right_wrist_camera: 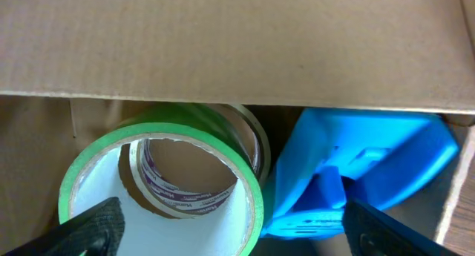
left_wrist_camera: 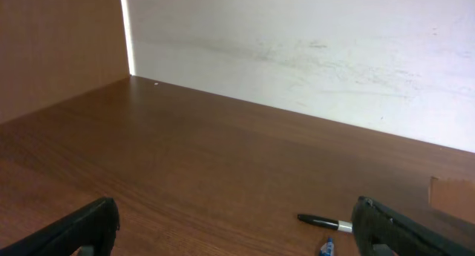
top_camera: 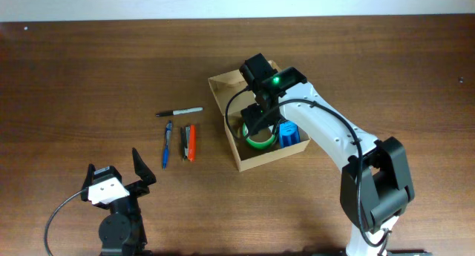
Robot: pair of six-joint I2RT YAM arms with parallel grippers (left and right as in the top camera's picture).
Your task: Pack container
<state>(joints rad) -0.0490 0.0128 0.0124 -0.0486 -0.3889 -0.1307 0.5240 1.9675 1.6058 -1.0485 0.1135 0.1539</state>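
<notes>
- The right gripper (right_wrist_camera: pixel 231 220) hangs inside the cardboard box (top_camera: pixel 223 100) with its jaws spread wide and nothing between them. One finger is over a roll of green tape (right_wrist_camera: pixel 159 148), the other over a blue plastic case (right_wrist_camera: pixel 371 159).
- The box sits mid-tabletop (top_camera: pixel 89 70). The tape and the case lie side by side at its near end, touching or nearly so.
- Over by the near left edge, the left gripper (left_wrist_camera: pixel 236 225) is also open and empty, well above bare wood and facing the pens.
- A black marker (top_camera: pixel 179 111), a blue pen (top_camera: pixel 167 143) and an orange pen (top_camera: pixel 191 142) lie on the tabletop just left of the box. To my eye the packing is only part done.
- I'd say the step in hand is getting the right arm out of the box. It should rise straight up until its fingers are above the rim, then swing towards the pens. A sideways pull could catch the tape roll or drag the light box.
- A second roll with a purple-printed core (right_wrist_camera: pixel 189 185) sits inside or behind the green one; I can't tell which.
- Cardboard fills the top of the right wrist view, and whether it is a wall or the flap lid is unclear.
- From overhead the arm hides much of the box's inside, and a dark pen beside the orange one is hard to make out.
</notes>
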